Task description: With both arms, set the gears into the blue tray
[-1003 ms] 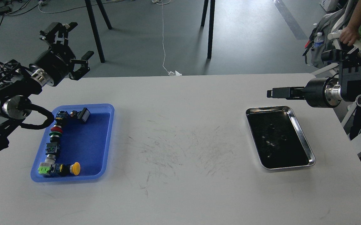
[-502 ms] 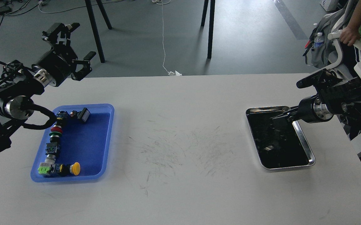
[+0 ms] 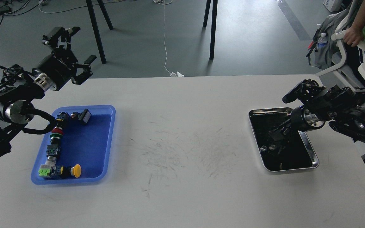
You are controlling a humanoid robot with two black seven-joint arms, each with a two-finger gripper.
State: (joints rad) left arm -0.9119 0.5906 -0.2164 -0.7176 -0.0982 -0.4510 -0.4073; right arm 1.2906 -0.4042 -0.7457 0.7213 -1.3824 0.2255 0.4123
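The gears cannot be told apart from the dark floor of the steel tray (image 3: 309,148); they are judged to lie there, well apart from the blue tray (image 3: 106,139). The right end effector (image 3: 275,133) is lowered into the steel tray — whether spread or pressed together cannot be told. The left end effector (image 3: 71,52) is held spread beyond the blue tray. Gears are judged light, stiff and small — best pinched across the toothed rim.
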